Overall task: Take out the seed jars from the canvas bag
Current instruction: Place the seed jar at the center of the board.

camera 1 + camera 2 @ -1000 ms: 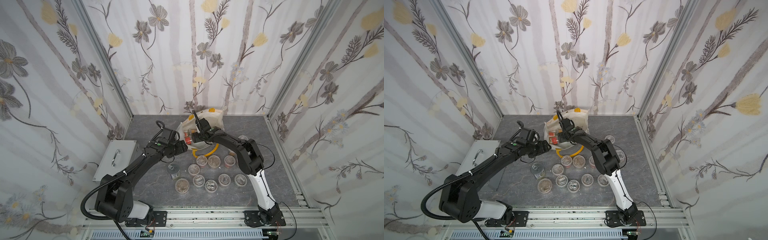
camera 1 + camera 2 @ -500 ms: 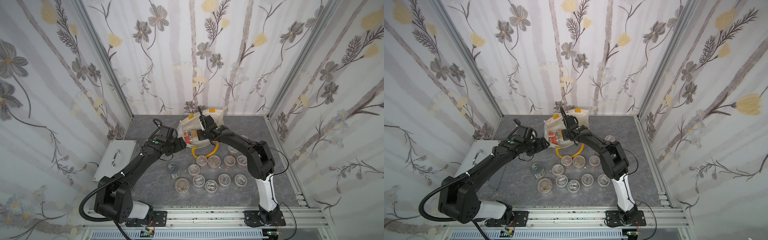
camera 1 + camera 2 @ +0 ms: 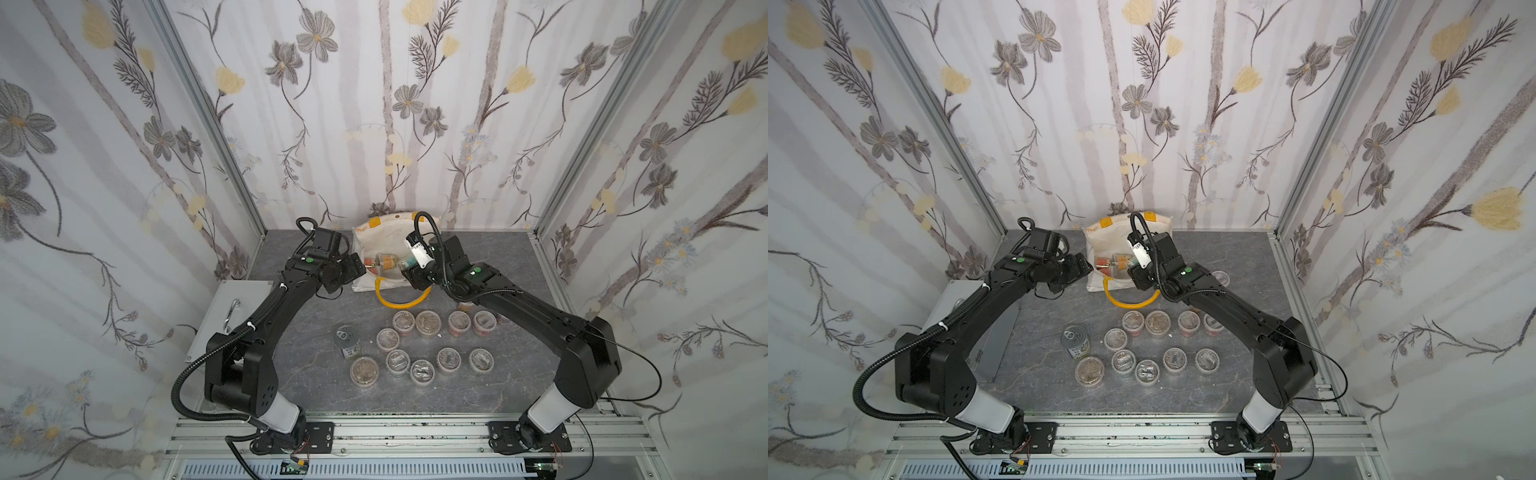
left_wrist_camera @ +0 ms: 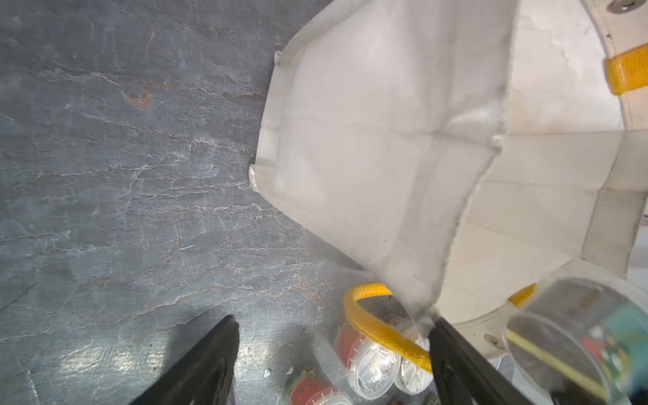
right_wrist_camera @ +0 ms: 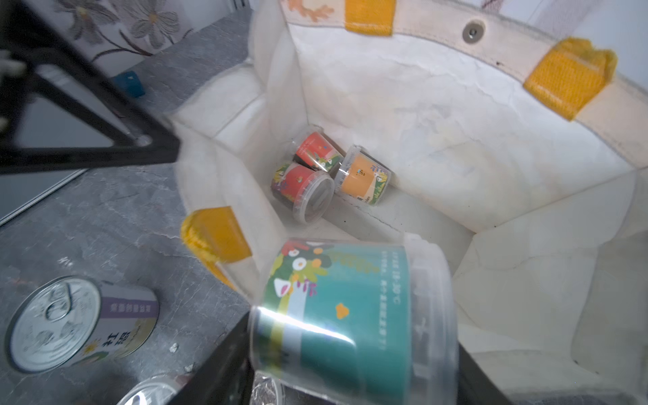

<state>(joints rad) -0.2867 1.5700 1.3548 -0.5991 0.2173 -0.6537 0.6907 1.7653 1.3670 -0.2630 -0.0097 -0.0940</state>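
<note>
**Teal jar in the right claw at the bag's rim**

Nearest me, at least ten seed jars (image 3: 422, 371) stand upright in two loose rows on the grey counter (image 3: 324, 386). A silver tin can (image 3: 348, 341) stands just beside them on the left, and a grey metal box (image 3: 226, 291) sits at the counter's left edge. Beyond the rows, the bag's yellow handle (image 3: 378, 291) lies looped on the counter. Just past it, my right claw (image 5: 350, 371) is closed on a teal-labelled jar (image 5: 336, 315), tipped on its side at the rim of the canvas bag (image 3: 374, 239). My left claw (image 4: 333, 364) stands wide and grips nothing. One finger (image 4: 456, 364) touches the fabric at the bag's left rim, and the other is over bare counter. Farthest back, against the flowered wall (image 3: 374, 124), the cream bag sits with its mouth open. Three more jars (image 5: 301, 189), two red-labelled and one orange, lie on their sides touching each other on its bottom.
</note>
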